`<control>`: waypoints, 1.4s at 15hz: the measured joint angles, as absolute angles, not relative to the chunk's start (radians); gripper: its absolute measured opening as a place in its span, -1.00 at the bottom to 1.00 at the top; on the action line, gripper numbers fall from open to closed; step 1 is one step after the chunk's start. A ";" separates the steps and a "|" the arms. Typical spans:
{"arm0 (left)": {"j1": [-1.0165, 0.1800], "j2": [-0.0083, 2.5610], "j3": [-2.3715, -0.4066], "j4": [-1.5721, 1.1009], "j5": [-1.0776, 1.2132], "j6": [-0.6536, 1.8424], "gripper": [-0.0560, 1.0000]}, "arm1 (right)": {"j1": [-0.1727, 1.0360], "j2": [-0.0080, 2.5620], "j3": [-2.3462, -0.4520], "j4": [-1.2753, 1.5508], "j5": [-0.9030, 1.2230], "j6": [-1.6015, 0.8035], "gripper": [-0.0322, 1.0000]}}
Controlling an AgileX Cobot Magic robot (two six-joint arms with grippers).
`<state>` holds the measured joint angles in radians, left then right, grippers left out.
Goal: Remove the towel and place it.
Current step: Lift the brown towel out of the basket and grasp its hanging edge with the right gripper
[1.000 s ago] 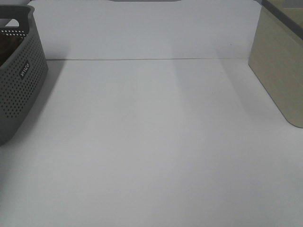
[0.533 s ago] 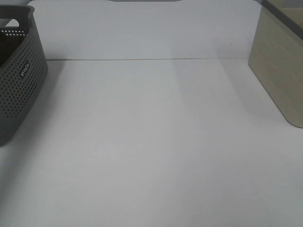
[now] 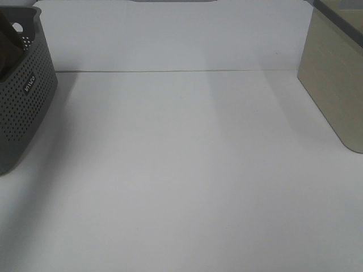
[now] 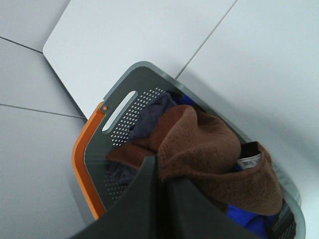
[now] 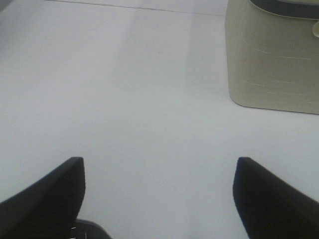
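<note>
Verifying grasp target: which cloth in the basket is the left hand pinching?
The reddish-brown towel, bunched on top; the blue cloth and grey-purple cloth lie beneath it.

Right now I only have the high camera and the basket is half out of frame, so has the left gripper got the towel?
Observer: Yes. The left wrist view shows the left gripper shut on a fold of the maroon towel, which is bunched in the grey basket.
Operator: Anything else in there?
Observer: A blue cloth lies under the towel.
Operator: And my other arm?
Observer: The right gripper is open over the white table.
</note>
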<state>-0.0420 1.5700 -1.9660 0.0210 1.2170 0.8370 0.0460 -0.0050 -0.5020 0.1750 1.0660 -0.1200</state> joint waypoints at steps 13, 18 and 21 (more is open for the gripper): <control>-0.404 1.391 -1.966 -0.105 1.104 1.007 -0.89 | 0.046 0.482 -0.522 1.015 0.834 -0.927 0.55; -0.575 1.400 -1.966 -0.105 1.044 1.315 -0.89 | 0.046 0.930 -0.678 1.428 1.005 -1.525 0.47; -0.630 1.437 -1.966 -0.100 0.958 1.448 -0.89 | 0.046 1.210 -0.849 1.452 1.108 -1.627 0.47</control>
